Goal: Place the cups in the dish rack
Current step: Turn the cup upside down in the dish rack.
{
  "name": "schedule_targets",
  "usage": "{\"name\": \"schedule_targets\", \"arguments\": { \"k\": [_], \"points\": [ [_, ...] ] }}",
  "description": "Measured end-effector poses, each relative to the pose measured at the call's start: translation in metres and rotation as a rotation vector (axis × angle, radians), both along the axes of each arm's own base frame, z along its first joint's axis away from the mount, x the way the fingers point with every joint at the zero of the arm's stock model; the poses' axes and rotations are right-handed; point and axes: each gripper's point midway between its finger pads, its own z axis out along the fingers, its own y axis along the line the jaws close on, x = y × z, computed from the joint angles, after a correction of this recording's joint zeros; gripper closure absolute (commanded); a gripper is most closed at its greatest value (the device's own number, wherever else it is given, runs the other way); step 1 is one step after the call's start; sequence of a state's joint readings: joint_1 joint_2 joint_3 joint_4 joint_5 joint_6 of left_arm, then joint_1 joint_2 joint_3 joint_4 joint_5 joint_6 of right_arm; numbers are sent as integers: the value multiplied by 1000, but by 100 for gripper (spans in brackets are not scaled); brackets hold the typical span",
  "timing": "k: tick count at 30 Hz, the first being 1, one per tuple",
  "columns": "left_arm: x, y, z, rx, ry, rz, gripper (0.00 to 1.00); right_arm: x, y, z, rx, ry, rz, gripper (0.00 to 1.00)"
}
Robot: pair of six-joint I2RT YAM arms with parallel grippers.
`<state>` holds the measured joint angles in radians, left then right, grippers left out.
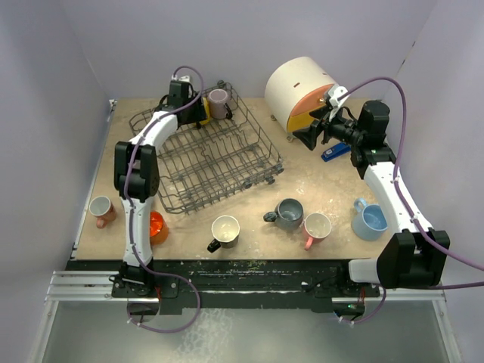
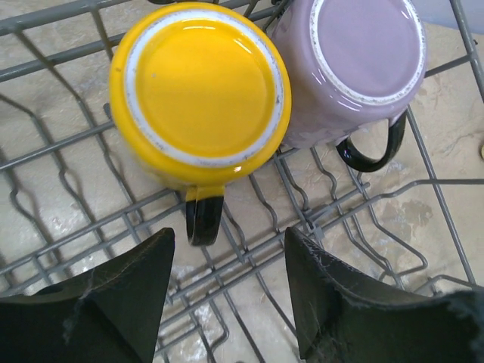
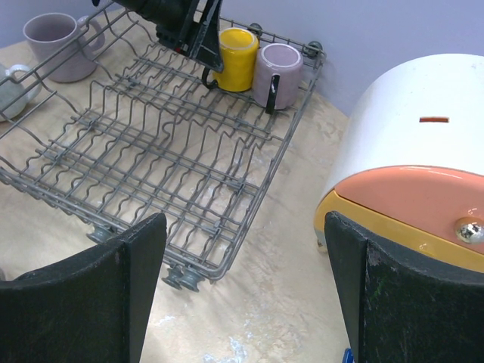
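Left claw (image 2: 227, 242) spread, just beside yellow cup (image 2: 200, 83); cup upside down in dish rack (image 1: 215, 162) far corner, beside mauve cup (image 2: 363, 53). Right claw (image 3: 243, 227) spread, outside rack; risk: a left finger snags its handle on retreat, tipping the cup.

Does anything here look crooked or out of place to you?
The dish rack sits skewed, its sides at an angle to the table edges. The yellow cup and mauve cup in it are upside down, which suits a rack.

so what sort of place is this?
Likely a lab test cell, not a kitchen: plain walls box in a table, two robot arms bolted at its near edge, dish rack and loose cups staged on it.
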<state>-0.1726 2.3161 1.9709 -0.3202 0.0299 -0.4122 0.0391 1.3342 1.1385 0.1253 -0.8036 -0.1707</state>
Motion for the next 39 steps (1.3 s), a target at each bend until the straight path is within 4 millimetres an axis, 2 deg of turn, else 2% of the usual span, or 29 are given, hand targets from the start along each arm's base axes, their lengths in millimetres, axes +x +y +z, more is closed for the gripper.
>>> {"name": "schedule_targets", "arguments": {
  "k": [2,4,8,11,12,20,26,29,32,35,39],
  "points": [
    [-5,3,7,4,-6,7,37,0,0,0,-1,-1,1,13],
    [-10,4,14,5,-15,11,43,0,0,0,-2,-3,1,13],
    [-19,8,24,-6,-36,26,71,0,0,0,-3,-3,3,13],
    [-21,13,22,-13,-35,42,96,0,0,0,-3,-3,4,13],
    [-22,16,20,-15,-31,48,100,0,0,-1,-3,-2,4,13],
    [-18,40,9,24,-14,101,100,0,0,-1,-5,-4,4,13],
    [-10,38,-15,27,14,94,100,-1,0,-3,-8,-1,5,13],
    [-9,31,-30,3,42,77,100,-1,0,-3,-8,-2,5,13],
    [-5,21,-37,-37,54,60,100,-1,0,-3,-8,-2,5,13],
    [0,9,-36,-80,53,57,100,-1,0,-3,-8,-2,6,13],
    [9,-12,-25,-137,28,52,100,-1,1,-3,-7,-2,9,13]
  ]
}}
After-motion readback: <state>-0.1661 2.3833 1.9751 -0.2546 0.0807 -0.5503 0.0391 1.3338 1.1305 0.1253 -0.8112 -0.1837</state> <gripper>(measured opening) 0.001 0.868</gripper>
